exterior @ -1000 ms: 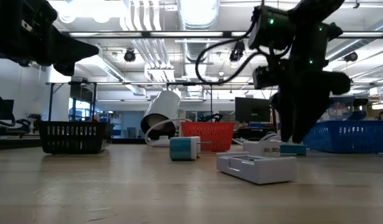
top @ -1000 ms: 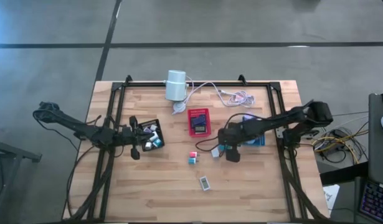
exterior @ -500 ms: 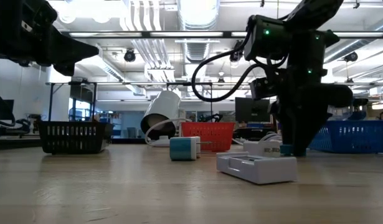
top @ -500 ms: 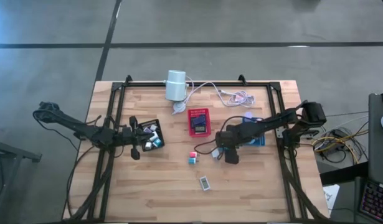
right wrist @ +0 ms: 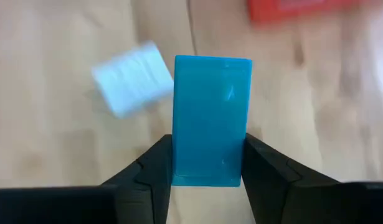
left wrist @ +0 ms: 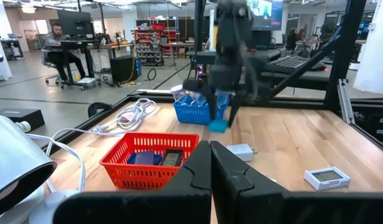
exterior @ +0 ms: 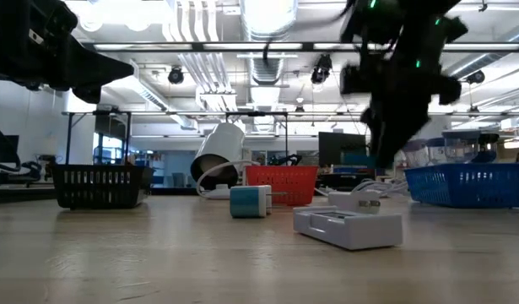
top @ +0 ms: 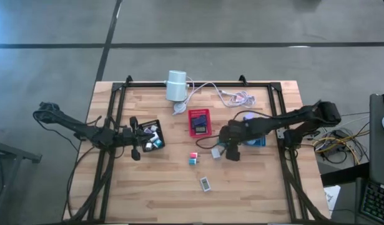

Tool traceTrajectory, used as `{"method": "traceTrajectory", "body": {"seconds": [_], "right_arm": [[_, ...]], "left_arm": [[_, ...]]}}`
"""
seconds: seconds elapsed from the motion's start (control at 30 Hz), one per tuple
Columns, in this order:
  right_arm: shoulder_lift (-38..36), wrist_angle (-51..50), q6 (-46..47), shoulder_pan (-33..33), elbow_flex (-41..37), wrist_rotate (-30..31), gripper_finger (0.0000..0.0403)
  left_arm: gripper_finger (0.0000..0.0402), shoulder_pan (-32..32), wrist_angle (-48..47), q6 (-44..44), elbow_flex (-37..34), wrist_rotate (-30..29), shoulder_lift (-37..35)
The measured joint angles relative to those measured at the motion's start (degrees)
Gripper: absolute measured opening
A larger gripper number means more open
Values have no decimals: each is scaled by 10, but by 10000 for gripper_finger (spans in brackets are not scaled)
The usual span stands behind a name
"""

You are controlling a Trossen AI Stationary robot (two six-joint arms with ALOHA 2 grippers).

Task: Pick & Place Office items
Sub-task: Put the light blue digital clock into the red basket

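Observation:
My right gripper (top: 228, 154) hangs over the table's middle right, shut on a teal block (right wrist: 211, 118); the left wrist view shows that block (left wrist: 219, 126) below the fingers, above the wood. A white plug block (right wrist: 130, 78) lies on the table beneath it. A pink and teal pair (top: 193, 158) and a white flat piece (top: 205, 184) lie nearer the front. My left gripper (left wrist: 211, 163) is shut, held level beside the black tray (top: 153, 135) of small items. My right gripper pinches the teal block by its two long sides (right wrist: 179, 163), near one end, between its two fingers. The fingers slant steeply down from above. The block juts out past the fingertips and hangs clear of the table.
A red tray (top: 199, 122) stands at the middle, a blue tray (top: 255, 140) just right of my right gripper. A white cylinder (top: 176, 85) with a looping cable (top: 232, 95) lies at the far edge. Black frame rails (top: 282, 131) run along the table's sides.
My right gripper dipped to the table, took hold of the teal block that stood there, and has risen with it. The block is now lifted clear of the wood. The white plug block stays where it was.

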Motion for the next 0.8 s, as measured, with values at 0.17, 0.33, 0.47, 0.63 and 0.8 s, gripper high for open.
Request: {"method": "traceTrajectory", "body": {"seconds": [0.17, 0.33, 0.47, 0.63, 0.8], "right_arm": [[-106, 127, -44, 14, -35, 11, 144], [-228, 315, -54, 15, -123, 8, 144], [-328, 356, -56, 11, -189, 6, 144], [-466, 363, -59, -10, -247, 7, 144], [-568, 427, -55, -10, -317, -27, 144]], "left_arm": [[0, 0, -2, 0, 0, 0, 0], [0, 0, -9, -3, 0, 0, 0], [0, 0, -11, -5, 0, 0, 1], [0, 0, -11, -5, 0, 0, 1], [0, 0, -11, -5, 0, 0, 0]]}}
